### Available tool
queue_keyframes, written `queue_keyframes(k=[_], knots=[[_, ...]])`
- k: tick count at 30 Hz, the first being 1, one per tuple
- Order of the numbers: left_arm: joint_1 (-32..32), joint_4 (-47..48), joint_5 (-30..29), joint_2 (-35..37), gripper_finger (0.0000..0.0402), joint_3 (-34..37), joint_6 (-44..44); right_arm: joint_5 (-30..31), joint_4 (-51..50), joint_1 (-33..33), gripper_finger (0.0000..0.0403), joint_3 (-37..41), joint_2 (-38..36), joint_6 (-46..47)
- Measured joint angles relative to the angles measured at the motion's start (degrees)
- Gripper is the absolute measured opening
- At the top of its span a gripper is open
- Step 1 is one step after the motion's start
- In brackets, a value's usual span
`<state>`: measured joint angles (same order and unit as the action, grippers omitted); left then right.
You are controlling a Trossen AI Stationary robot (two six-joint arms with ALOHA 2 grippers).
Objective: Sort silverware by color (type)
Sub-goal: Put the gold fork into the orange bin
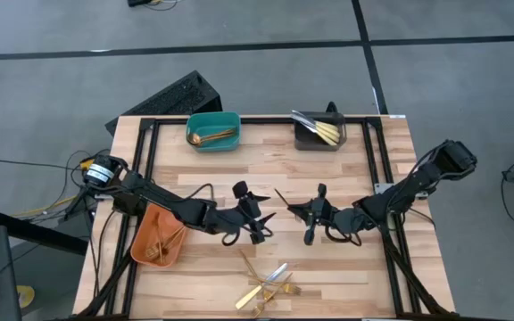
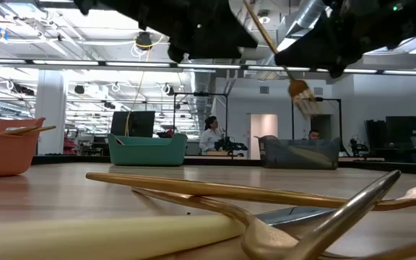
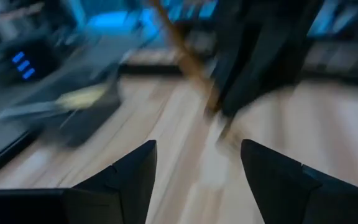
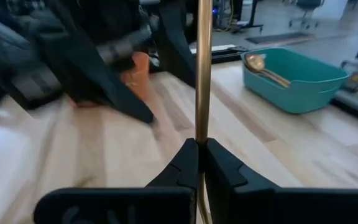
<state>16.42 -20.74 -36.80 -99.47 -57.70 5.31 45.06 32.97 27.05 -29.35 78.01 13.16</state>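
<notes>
The right gripper [image 4: 201,163] pinches a gold fork [image 4: 203,68] upright above mid-table. The left gripper [image 3: 197,168], fingers spread wide and empty, hangs just beside it. More gold silverware [image 1: 266,287] lies piled near the front edge.

Wooden table [image 1: 328,267] (three bins [image 1: 213,131], loose silverware [image 1: 266,287])

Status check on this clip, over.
Left gripper open, mid-table. Right gripper shut on fork, held aloft. Small pile unsorted at front edge. Nothing blocking.
</notes>
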Motion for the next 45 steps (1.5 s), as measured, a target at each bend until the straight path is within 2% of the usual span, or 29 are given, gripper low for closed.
queue_keyframes(k=[2, 6, 9, 13, 16, 20, 26, 31, 33, 35, 39, 41, 45], knots=[[-0.6, -10.3, 3.2, 0.3, 0.0224, 3.8, -2.3, -0.1, 2.0, 0.0, 0.0032, -0.2, 2.2, -1.4], [-2.8, -31.3, 13.6, 0.3, 0.0224, 11.5, -2.0, -1.7, 9.3, -0.4, 0.0032, -0.2, 7.0, -4.8], [-4.1, -38.5, 16.9, 0.3, 0.0224, 15.0, -0.3, -3.0, 15.9, -0.6, 0.0032, -0.1, 10.1, -8.1], [-4.9, -38.5, 18.6, 0.3, 0.0224, 15.4, 1.3, -5.1, 24.2, -1.4, 0.0032, -0.2, 13.1, -10.7], [-4.9, -38.2, 22.3, 0.3, 0.0222, 14.7, 0.3, -6.4, 27.0, -2.7, 0.0032, -0.2, 14.4, -10.8], [-4.9, -38.1, 22.5, 0.3, 0.0201, 13.9, -0.4, -9.4, 29.7, -4.1, 0.0032, -0.9, 16.2, -10.9], [-5.5, -35.2, 22.2, 0.3, 0.0136, 13.2, -0.1, -10.9, 27.2, -4.3, 0.0033, -3.1, 16.2, -13.5], [-5.0, -33.4, 22.2, 0.5, 0.0045, 13.2, -0.2, -10.6, 27.3, -4.0, 0.0044, -3.9, 16.1, -13.2], [-4.7, -28.9, 21.2, 1.9, 0.0015, 13.1, 0.0, -9.9, 27.0, -4.0, 0.0060, -3.9, 16.2, -10.5], [-4.3, -20.9, 17.7, 4.9, 0.0013, 13.2, 1.4, -7.6, 27.3, -3.9, 0.0079, -3.9, 16.1, -8.7], [-2.0, 6.4, 7.1, 15.0, 0.0010, 12.4, 8.8, -4.1, 27.0, -2.9, 0.0118, -3.9, 16.1, -8.2], [-0.3, 24.3, 5.5, 21.4, 0.0009, 10.4, 16.7, -3.0, 26.6, -2.5, 0.0134, -3.9, 16.1, -8.0], [3.9, 54.7, 9.9, 30.4, 0.0014, 7.2, 38.7, -2.9, 25.6, -2.7, 0.0155, -3.9, 16.1, -6.4]])
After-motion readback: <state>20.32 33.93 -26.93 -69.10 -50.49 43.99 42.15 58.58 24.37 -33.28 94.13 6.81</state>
